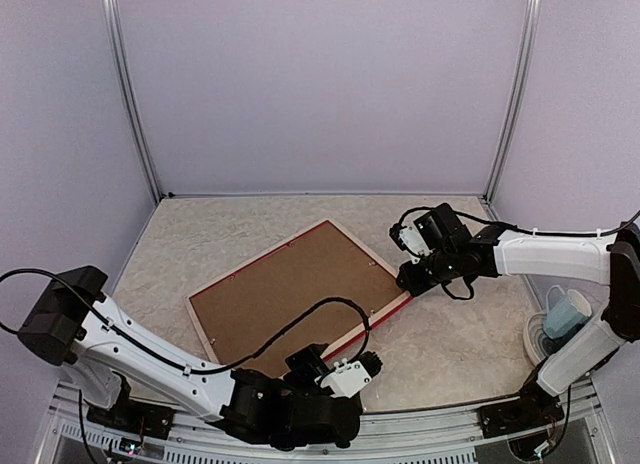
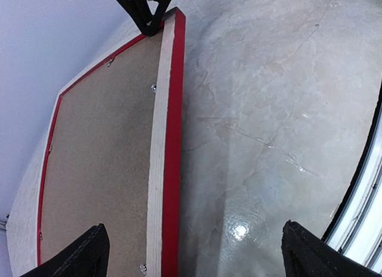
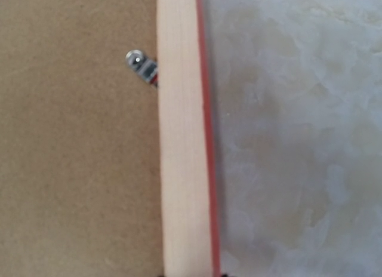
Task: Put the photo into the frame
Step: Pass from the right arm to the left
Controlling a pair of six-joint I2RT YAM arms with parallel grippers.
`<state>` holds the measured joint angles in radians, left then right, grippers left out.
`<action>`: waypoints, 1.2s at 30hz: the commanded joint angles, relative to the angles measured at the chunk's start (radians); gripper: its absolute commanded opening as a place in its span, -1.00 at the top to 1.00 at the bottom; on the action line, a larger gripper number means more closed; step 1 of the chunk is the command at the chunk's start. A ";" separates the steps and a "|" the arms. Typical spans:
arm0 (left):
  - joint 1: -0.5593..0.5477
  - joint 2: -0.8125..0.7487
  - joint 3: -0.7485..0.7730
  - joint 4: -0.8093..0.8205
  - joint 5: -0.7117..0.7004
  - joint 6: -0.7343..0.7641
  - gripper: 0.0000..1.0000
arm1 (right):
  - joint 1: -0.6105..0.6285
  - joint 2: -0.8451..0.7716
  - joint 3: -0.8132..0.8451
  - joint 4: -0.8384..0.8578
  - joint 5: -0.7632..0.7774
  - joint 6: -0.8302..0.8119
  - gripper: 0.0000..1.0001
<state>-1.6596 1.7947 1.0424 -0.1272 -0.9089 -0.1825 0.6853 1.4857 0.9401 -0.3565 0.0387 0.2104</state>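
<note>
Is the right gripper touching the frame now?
Touching. In the left wrist view, the right gripper has its jaws closed on the far corner of the frame, with no gap visible.

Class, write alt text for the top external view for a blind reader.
The frame lies back up on a marbled table, brown backing board showing. The right tool pinches its right corner; the left tool is open.

The frame [image 2: 160, 169] hides its front (turned downward).
</note>
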 commanded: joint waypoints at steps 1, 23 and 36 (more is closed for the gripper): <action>-0.017 0.084 0.048 -0.085 -0.097 0.028 -0.96 | 0.015 -0.017 0.059 0.047 -0.013 0.037 1.00; 0.028 0.232 0.090 -0.264 -0.315 0.025 -0.59 | 0.020 0.005 0.074 0.042 -0.037 0.038 1.00; 0.058 0.216 0.058 -0.263 -0.308 0.018 0.17 | 0.026 0.007 0.068 0.038 -0.062 0.039 1.00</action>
<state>-1.6093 2.0232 1.1149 -0.3847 -1.2057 -0.1555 0.6930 1.4998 0.9695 -0.3786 0.0246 0.2268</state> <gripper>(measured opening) 0.478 0.136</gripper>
